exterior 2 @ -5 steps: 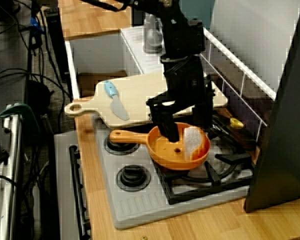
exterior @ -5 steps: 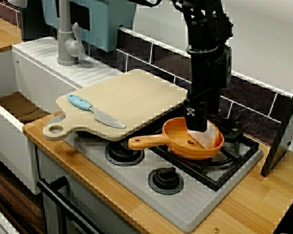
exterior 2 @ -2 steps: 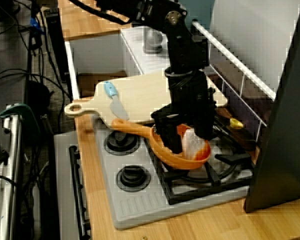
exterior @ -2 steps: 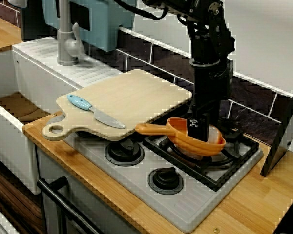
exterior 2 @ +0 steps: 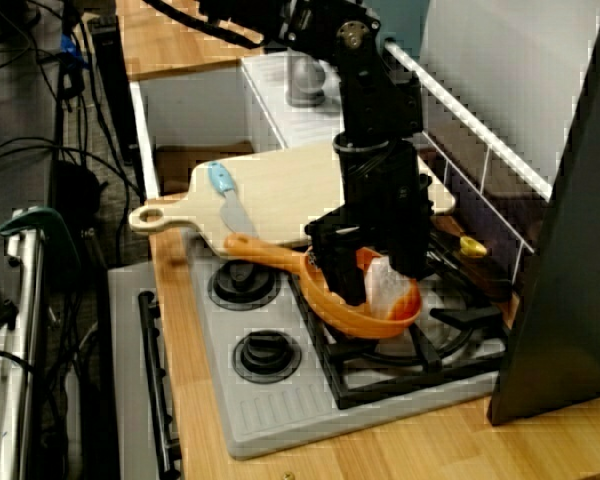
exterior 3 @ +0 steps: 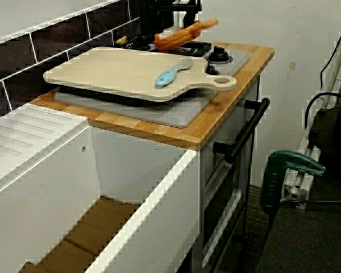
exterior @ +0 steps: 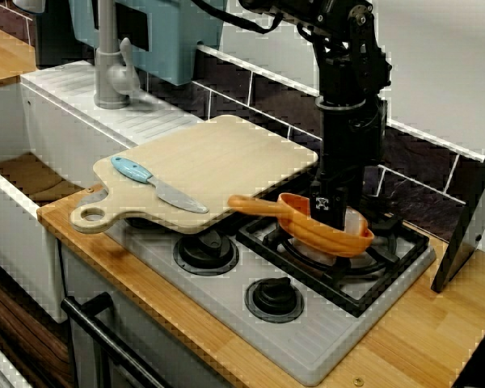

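Note:
In the front view my black gripper (exterior: pixel 327 218) comes straight down and is open at the near rim of an orange pan (exterior: pixel 333 237). The pan is tilted just above the black burner grate (exterior: pixel 377 267), its handle (exterior: pixel 255 205) raised toward the cutting board. The side view shows the gripper (exterior 2: pixel 355 272) on the pan (exterior 2: pixel 365 316), with a white piece (exterior 2: pixel 385 285) lying inside the bowl. From the sink end, the tilted pan (exterior 3: pixel 184 33) shows behind the board.
A wooden cutting board (exterior: pixel 218 166) overlaps the stove's left side, with a blue-handled knife (exterior: pixel 158 184) on it. Left of it are the sink (exterior: pixel 24 174) and grey faucet (exterior: pixel 109 65). A black panel (exterior: pixel 469 218) leans at the right. A small yellow object (exterior 2: pixel 472 245) lies behind the grate.
The pan sat flat on the grate a second ago. It has been tilted, the handle swinging up and toward the board.

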`<state>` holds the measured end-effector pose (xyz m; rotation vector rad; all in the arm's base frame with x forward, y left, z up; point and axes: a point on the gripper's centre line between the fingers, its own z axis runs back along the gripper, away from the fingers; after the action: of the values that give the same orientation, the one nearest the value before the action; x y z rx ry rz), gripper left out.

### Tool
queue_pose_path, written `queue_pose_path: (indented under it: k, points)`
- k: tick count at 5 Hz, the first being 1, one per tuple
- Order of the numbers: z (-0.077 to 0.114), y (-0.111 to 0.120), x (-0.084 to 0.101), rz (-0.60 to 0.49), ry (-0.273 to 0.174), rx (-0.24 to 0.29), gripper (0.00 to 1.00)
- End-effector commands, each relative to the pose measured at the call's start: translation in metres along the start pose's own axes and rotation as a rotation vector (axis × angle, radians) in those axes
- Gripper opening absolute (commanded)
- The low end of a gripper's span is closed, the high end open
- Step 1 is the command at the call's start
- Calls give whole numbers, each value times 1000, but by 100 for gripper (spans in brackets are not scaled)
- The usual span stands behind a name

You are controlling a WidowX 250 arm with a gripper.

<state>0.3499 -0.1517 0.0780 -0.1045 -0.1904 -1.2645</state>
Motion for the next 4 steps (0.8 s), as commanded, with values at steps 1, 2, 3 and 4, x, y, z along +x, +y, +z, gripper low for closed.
queue_pose_path:
  k: [1,2,3,4]
  points:
    - [27,-2,5,-9,-44,52,100]
    - [34,-7,5,-26,-60,51,100]
    - [40,-8,5,-34,-60,66,100]
    - [44,-10,6,-42,-64,70,100]
